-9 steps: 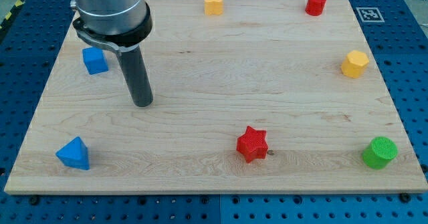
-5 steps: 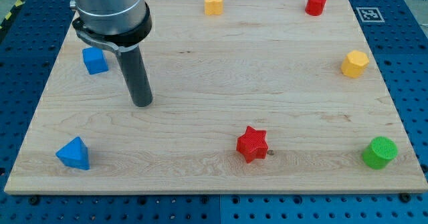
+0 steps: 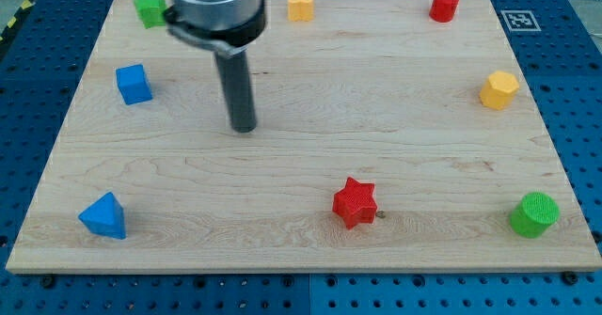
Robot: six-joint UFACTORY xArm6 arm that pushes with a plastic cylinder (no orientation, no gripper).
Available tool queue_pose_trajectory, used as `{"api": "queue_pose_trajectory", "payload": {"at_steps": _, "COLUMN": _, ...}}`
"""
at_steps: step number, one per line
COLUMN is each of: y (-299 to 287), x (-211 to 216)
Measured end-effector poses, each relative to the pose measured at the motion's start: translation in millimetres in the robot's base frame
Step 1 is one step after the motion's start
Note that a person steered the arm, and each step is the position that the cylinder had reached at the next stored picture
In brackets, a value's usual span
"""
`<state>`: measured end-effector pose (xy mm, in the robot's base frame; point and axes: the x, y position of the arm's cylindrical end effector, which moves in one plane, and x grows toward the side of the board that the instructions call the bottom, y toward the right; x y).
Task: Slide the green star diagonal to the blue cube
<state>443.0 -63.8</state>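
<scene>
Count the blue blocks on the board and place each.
2. The blue cube sits near the view's left edge; the blue pyramid-like block sits at the bottom left. My arm could hide another.

Eight blocks on the board: two green [image 3: 148, 7], two blue [image 3: 134, 84], two red [image 3: 355, 202], apparently two yellow [image 3: 300, 6].
</scene>
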Motion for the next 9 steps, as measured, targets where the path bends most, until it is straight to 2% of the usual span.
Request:
{"api": "queue_pose_trajectory", "payload": {"at_steps": 1, "y": 21, "x": -34}}
{"api": "queue_pose_trajectory", "payload": {"at_steps": 2, "y": 15, "x": -77}}
{"api": "queue_pose_trajectory", "payload": {"at_steps": 3, "y": 1, "x": -98}}
{"api": "queue_pose_trajectory", "payload": {"at_steps": 4, "y": 0, "x": -98}}
{"api": "queue_pose_trajectory", "payload": {"at_steps": 6, "y": -58, "x": -116}}
{"api": "queue_pose_trajectory", "payload": {"at_steps": 7, "y": -79, "x": -138}}
{"api": "queue_pose_trajectory", "payload": {"at_steps": 9, "y": -98, "x": -148}}
